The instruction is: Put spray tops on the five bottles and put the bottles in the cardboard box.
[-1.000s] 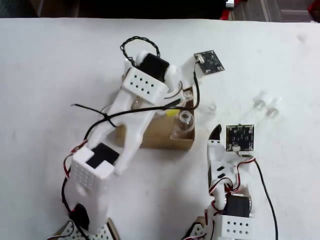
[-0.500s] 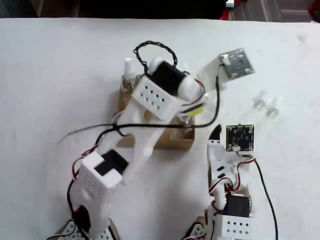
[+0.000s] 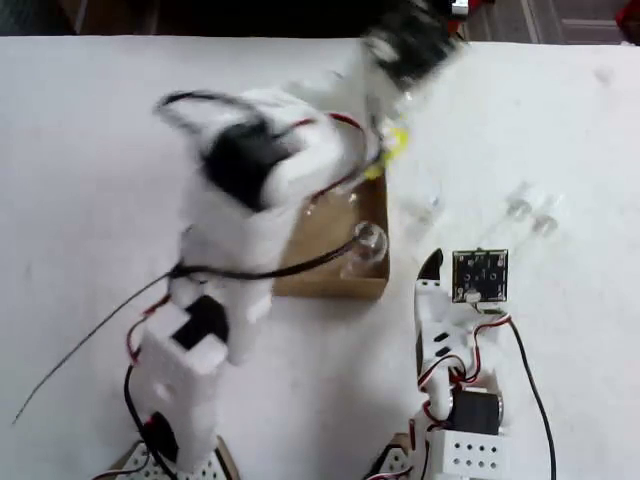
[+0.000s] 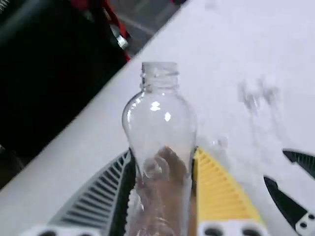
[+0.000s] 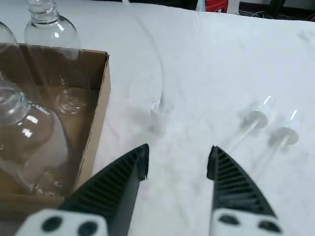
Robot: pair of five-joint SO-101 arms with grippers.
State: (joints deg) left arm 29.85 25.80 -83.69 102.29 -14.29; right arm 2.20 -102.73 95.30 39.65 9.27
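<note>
My left gripper (image 4: 160,201) is shut on a clear, uncapped bottle (image 4: 160,132), pinched upright between its grey and yellow fingers. From above, that arm is raised and blurred over the cardboard box (image 3: 330,285), its gripper (image 3: 392,140) at the box's far right corner. One uncapped bottle (image 3: 368,245) stands in the box's near right corner. My right gripper (image 5: 177,162) is open and holds nothing, low over the table just right of the box (image 5: 101,98), which holds bottles (image 5: 49,29). Clear spray tops (image 5: 256,118) (image 5: 285,133) lie ahead of it, and another (image 5: 158,108) lies close to the box.
Three spray tops (image 3: 518,208) (image 3: 545,222) lie on the white table right of the box, one (image 3: 425,212) nearer it. The right arm (image 3: 432,275) rests at the front right. A dark edge runs along the table's far side.
The left arm has risen from over the box and swung toward the far right, carrying a bottle up with it. The right arm has not moved.
</note>
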